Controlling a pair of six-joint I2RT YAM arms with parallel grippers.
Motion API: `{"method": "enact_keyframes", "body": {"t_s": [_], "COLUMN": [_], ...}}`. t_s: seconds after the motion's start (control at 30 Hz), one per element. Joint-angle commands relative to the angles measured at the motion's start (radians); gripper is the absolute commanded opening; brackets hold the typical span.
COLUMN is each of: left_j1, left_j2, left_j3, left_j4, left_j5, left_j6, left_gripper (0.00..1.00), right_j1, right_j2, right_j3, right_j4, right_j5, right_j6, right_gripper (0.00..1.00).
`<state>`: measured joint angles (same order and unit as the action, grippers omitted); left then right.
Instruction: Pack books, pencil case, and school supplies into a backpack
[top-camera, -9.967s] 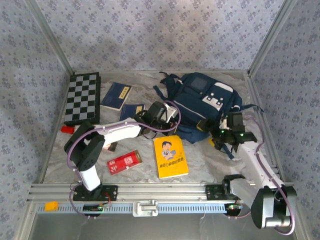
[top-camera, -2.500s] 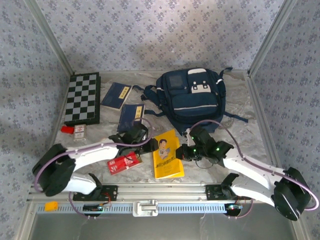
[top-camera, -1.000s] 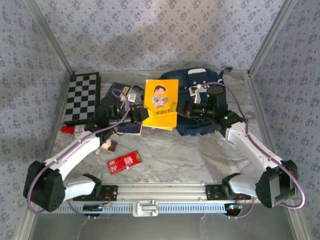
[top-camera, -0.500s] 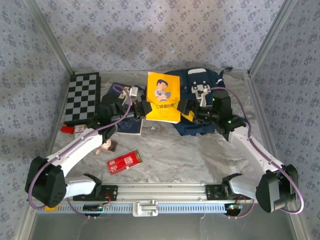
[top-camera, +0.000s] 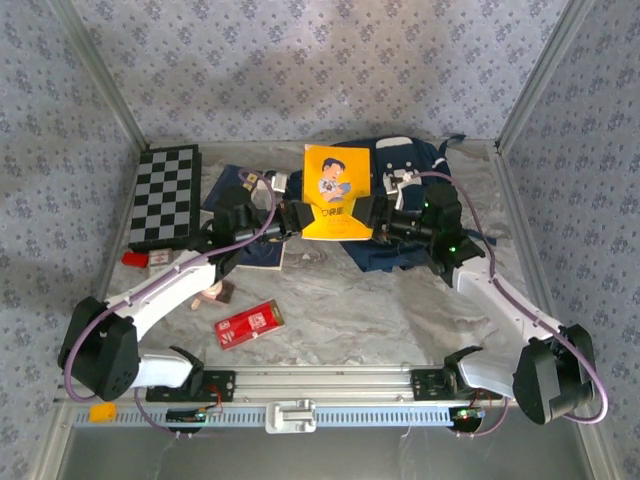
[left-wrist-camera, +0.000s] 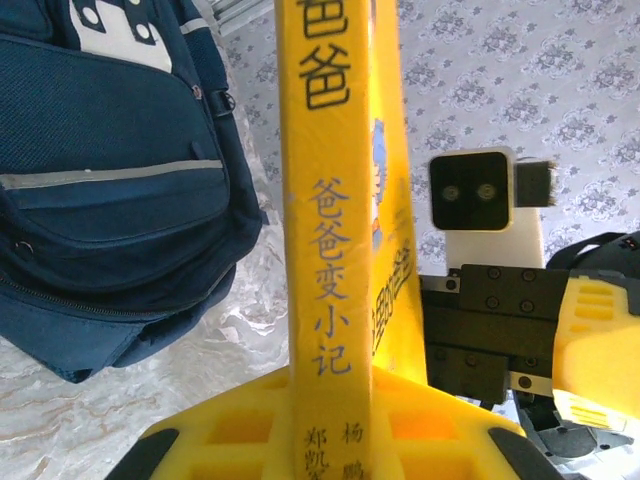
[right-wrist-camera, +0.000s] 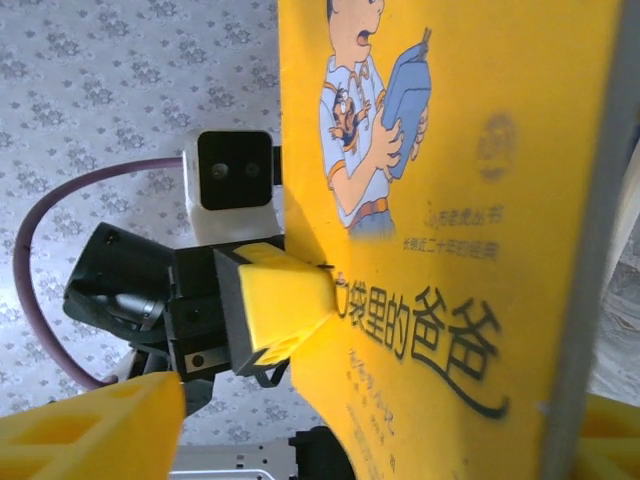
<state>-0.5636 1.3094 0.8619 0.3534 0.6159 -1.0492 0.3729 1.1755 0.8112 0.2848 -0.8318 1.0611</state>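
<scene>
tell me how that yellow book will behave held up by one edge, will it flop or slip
The yellow book looks thin, so probably light; it stands upright without sagging, so likely stiff enough. The left gripper pinches only its edge, and the cover looks glossy, so it could pivot or slip if nudged against the backpack.

In the upper centre of the top view, the bright yellow paperback with a cartoon child (top-camera: 337, 190) stands upright above the pale marbled table (top-camera: 380, 310). The left gripper (top-camera: 293, 216) is at its left edge and the right gripper (top-camera: 366, 212) at its right. The large navy blue fabric backpack (top-camera: 385, 255) lies behind and to the right of it. A navy blue paperback (top-camera: 262, 256) lies to the lower left of the yellow one, and a second navy blue paperback (top-camera: 222, 182) lies further up-left, both partly under the left arm. The black-and-white chequered board (top-camera: 166, 195) lies at upper left, with the tiny red block (top-camera: 134, 259) just below it. The flat red rectangular pencil case (top-camera: 250, 322) lies lower left of centre, well apart.
</scene>
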Motion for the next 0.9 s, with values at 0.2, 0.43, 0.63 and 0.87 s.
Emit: {"method": "enact_keyframes", "body": {"t_s": [0.2, 0.43, 0.63, 0.87], "left_j1": [-0.008, -0.016, -0.015, -0.071], "left_j2": [-0.008, -0.005, 0.032, 0.235], "left_j3": [0.051, 0.084, 0.184, 0.376], "left_j4": [-0.072, -0.172, -0.411, -0.572], "left_j5": [-0.012, -0.013, -0.086, -0.243], "left_j6": [0.106, 0.202, 0.499, 0.849], "left_gripper": [0.00, 0.09, 0.46, 0.69], "right_j1": [0.000, -0.014, -0.086, -0.272], "right_j2": [0.021, -0.015, -0.115, -0.272], "right_j3": [0.046, 0.081, 0.086, 0.017], "right_j4": [-0.169, -0.373, -0.623, -0.870], "right_j5": [0.015, 0.075, 0.193, 0.298], "right_j6": [-0.116, -0.240, -0.335, -0.388], "right_gripper": [0.36, 0.03, 0.00, 0.00]}}
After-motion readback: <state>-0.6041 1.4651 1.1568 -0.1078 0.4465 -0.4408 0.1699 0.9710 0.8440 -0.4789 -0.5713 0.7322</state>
